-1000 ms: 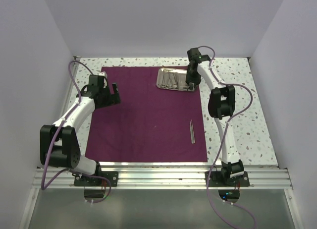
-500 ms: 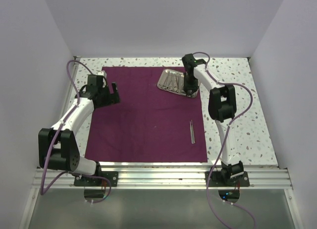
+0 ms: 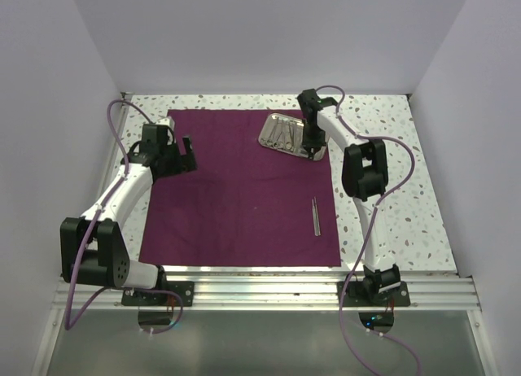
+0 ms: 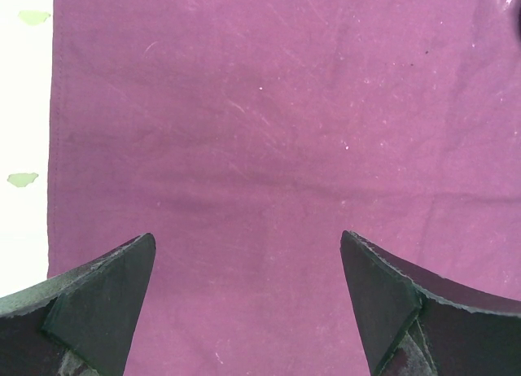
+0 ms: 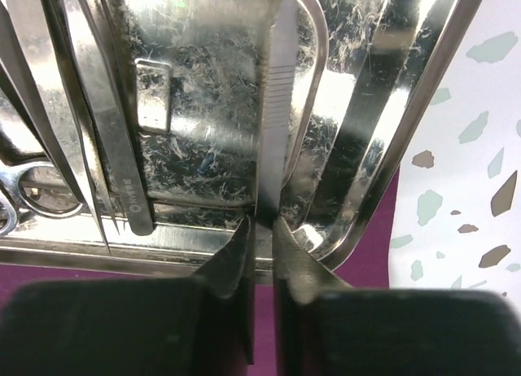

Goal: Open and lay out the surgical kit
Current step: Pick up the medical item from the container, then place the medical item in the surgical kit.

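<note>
Pale lavender walls close in a white speckled table [image 3: 383,205], and most of it is covered by the dark purple-maroon cloth wrap [image 3: 236,197]. The wrap lies opened out flat, so the unwrapping part looks done and setting out the tools remains.

At the wrap's far right corner sits the shiny rectangular steel tray [image 5: 195,107], skewed to the cloth's edges, one corner reaching over bare tabletop.

The right gripper [image 5: 260,229] is down at the tray's near rim. Its fingers are pinched together on the end of a slim silver ridged instrument [image 5: 273,107] that lies lengthwise in the tray. Gripping the tip lets it be drawn out without disturbing its neighbours.

The left gripper [image 4: 248,303] hangs over the left part of the wrap with its fingers spread wide and nothing between them. It is probably parked clear of the work.

Beside the held piece in the tray lie flat steel tweezers [image 5: 114,148] and a ring-handled tool [image 5: 32,189], only partly in view.

One thin pair of silver tweezers [image 3: 315,216] is on the cloth near its right edge, well apart from the tray, apparently laid out.
</note>
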`<state>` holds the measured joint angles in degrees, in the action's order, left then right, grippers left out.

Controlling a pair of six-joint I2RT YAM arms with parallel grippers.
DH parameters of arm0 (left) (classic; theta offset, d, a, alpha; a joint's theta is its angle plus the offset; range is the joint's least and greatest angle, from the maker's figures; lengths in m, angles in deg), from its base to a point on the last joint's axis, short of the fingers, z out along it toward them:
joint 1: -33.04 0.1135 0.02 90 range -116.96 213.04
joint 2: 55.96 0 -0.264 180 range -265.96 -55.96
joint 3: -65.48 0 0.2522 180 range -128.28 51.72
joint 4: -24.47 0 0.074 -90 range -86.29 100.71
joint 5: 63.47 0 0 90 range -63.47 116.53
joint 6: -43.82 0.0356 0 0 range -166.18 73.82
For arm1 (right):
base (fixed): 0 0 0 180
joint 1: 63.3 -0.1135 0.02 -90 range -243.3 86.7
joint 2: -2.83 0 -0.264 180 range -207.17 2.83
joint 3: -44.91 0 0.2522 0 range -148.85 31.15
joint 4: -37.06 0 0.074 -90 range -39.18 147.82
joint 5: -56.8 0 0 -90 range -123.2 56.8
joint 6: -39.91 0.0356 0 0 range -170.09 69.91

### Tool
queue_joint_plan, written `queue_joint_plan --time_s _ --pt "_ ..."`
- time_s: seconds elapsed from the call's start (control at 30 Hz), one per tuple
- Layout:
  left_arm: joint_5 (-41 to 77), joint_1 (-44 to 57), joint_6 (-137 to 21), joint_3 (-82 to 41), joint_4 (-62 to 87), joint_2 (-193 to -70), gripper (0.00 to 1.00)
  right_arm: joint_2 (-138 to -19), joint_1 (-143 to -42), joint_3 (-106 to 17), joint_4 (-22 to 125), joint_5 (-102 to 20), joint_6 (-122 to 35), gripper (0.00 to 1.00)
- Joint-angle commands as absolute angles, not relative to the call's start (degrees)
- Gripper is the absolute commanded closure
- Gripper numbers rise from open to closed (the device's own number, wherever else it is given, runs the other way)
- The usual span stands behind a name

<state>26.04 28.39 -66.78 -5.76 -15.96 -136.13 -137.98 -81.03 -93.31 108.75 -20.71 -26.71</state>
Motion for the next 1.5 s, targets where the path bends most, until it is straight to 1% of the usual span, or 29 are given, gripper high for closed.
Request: queue_joint_plan --time_s 0.0,0.03,0.2,0.57,0.67,0.9,1.13,1.2,1.23,1.3,1.33,1.37,1.43,1.47 --pt "25.12 28.2 -67.1 -5.85 -15.74 -134.63 0.0 -143.33 -80.7 -89.87 111.55 -20.72 -24.42 0.96" --pt "25.21 28.2 -67.01 -6.03 -15.83 -134.63 0.0 -143.5 -80.79 -90.14 111.81 -21.16 -24.33 1.0" --pt "25.21 28.2 -67.01 -6.03 -15.74 -134.54 0.0 -142.89 -80.7 -90.14 111.82 -22.04 -24.07 1.0" --pt "24.68 28.2 -67.19 -4.27 -13.55 -133.22 0.0 -131.66 -80.79 -93.74 113.57 -20.46 -23.81 1.0" --pt "24.33 28.2 -67.28 -3.57 -13.02 -132.78 0.0 -127.53 -80.79 -91.47 112.79 -19.84 -23.63 1.0" --pt "23.45 28.2 -67.01 -2.07 -11.96 -132.17 0.0 -120.75 -80.79 -81.37 108.66 -19.49 -23.37 1.0" --pt "22.84 28.2 -67.01 -1.55 -11.52 -131.29 0.0 -117.14 -80.87 -80.21 110.14 -21.77 -23.1 1.0" --pt "22.84 28.2 -67.01 -1.28 -11.17 -131.29 0.0 -115.13 -81.22 -77.93 110.67 -23.18 -23.28 1.0" --pt "22.75 28.2 -66.93 -1.02 -11.0 -131.29 0.0 -112.33 -81.4 -76.18 110.24 -24.05 -23.71 1.0" --pt "22.75 28.2 -66.75 -0.76 -10.21 -131.46 0.0 -108.28 -82.45 -68.37 108.66 -27.3 -24.59 1.0" --pt "22.75 28.2 -66.75 -0.84 -9.94 -131.64 0.0 -103.74 -82.89 -65.3 107.0 -28.1 -25.21 1.0" --pt "22.66 28.2 -66.75 -0.84 -9.59 -131.9 0.0 -101.6 -83.94 -59.18 106.46 -28.45 -25.21 1.0" --pt "22.49 28.2 -66.66 -1.1 -8.8 -132.78 0.0 -96.86 -84.91 -53.08 104.62 -30.65 -25.39 1.0" --pt "22.4 28.2 -66.57 -1.28 -8.45 -133.04 0.0 -92.92 -86.14 -47.65 104.17 -31.26 -25.21 1.0"
